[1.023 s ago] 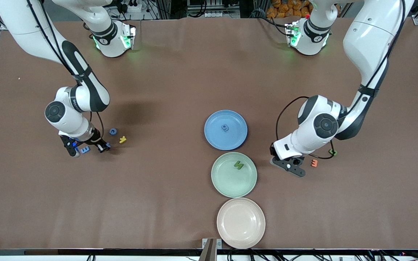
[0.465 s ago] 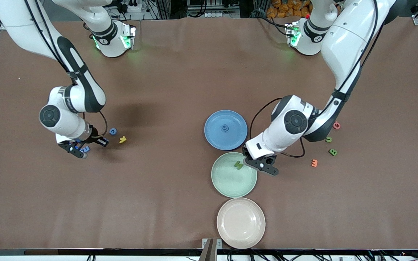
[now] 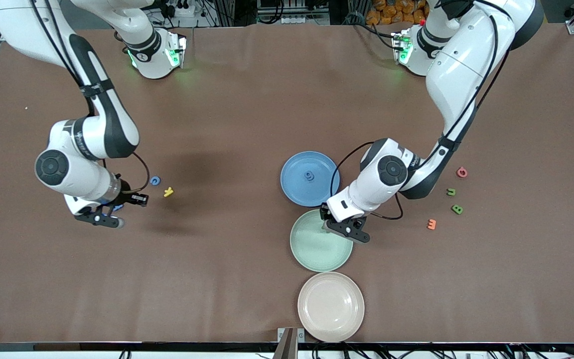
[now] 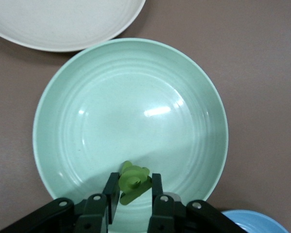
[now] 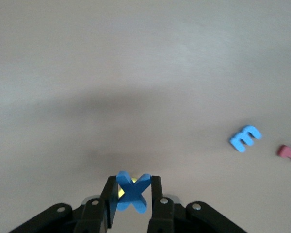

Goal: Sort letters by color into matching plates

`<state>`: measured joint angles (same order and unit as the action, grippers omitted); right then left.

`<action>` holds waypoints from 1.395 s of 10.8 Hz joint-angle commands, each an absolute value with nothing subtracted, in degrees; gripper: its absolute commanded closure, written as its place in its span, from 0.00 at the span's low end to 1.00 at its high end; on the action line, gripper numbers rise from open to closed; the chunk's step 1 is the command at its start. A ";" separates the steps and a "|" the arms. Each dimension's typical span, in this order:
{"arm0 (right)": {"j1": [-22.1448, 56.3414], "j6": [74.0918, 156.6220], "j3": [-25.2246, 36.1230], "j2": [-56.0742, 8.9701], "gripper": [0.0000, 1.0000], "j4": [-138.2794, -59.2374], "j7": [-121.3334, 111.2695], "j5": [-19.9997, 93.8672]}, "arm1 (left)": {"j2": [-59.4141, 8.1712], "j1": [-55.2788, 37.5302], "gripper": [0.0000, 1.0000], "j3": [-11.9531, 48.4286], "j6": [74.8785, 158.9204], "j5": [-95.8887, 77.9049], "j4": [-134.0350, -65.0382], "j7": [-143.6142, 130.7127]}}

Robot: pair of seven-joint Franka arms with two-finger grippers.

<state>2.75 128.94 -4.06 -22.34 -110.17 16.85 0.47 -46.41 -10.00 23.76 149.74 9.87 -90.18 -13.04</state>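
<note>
Nearest the camera, low in the middle of the front view, the beige plate (image 3: 331,329) plays no part in the sort. Just above it in the frame lies the green plate (image 3: 312,254). The left gripper (image 4: 134,180) hangs over the floor of that plate, a little toward the blue plate (image 3: 294,192), its fingers pinched narrow on a green letter (image 4: 130,188).

The step in hand looks like the drop. In the left wrist view the letter sits over the flat floor, not the sloped rim. A release here should let the light foam land in the green plate. It is enough to lower it close to the floor, then open the fingers fully and lift straight up.

A blue letter (image 3: 309,175) already lies in the blue plate at mid-frame.

Toward the right arm's end of the table, the right gripper (image 5: 132,188) hangs above the table, closed on a blue X (image 5: 133,194). A blue C (image 3: 155,181) and a yellow letter (image 3: 168,191) lie beside it. Its carry to the blue plate should wait until the left arm has left the plates.

Toward the left arm's end of the table, two more green letters (image 3: 457,209) wait among red and orange ones.
</note>
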 commanded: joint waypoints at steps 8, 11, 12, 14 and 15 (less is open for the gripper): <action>26.61 124.01 -6.68 -33.56 0.77 -90.28 12.74 0.35 | -40.80 -6.35 0.00 21.09 140.31 10.11 -89.47 -9.35; 32.06 124.37 -6.68 -38.39 0.77 -84.66 12.39 1.58 | -38.50 0.42 0.00 21.09 134.65 10.11 -91.92 2.79; 33.82 124.54 -6.77 -40.06 0.77 -82.81 12.31 1.58 | -37.19 1.92 0.00 21.09 134.65 10.11 -94.11 3.68; 36.20 127.16 -7.90 -43.31 0.77 -80.16 12.48 2.02 | -35.25 4.30 0.00 21.09 133.69 10.11 -96.76 7.19; 36.47 129.61 -9.13 -44.64 0.77 -79.90 12.39 2.02 | -34.55 5.26 0.00 21.09 132.99 10.11 -98.07 9.03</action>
